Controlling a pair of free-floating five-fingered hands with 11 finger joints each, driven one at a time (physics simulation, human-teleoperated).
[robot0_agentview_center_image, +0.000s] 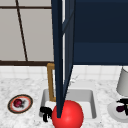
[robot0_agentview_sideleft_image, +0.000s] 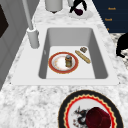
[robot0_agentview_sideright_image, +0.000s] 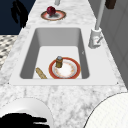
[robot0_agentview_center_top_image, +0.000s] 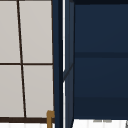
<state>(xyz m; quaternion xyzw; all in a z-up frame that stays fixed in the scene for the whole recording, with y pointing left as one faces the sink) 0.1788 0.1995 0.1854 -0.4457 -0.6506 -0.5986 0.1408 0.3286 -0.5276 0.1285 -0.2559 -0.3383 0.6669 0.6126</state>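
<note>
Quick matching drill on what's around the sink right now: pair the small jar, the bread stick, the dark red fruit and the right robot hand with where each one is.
Things:
1. small jar
2. bread stick
3. dark red fruit
4. right robot hand

Places:
A. on the patterned plate on the counter
B. over the white plate on the counter
C. on the red-rimmed plate in the sink
D. on the sink floor beside the red-rimmed plate

Pairs: 1-C, 2-D, 3-A, 4-B
</note>
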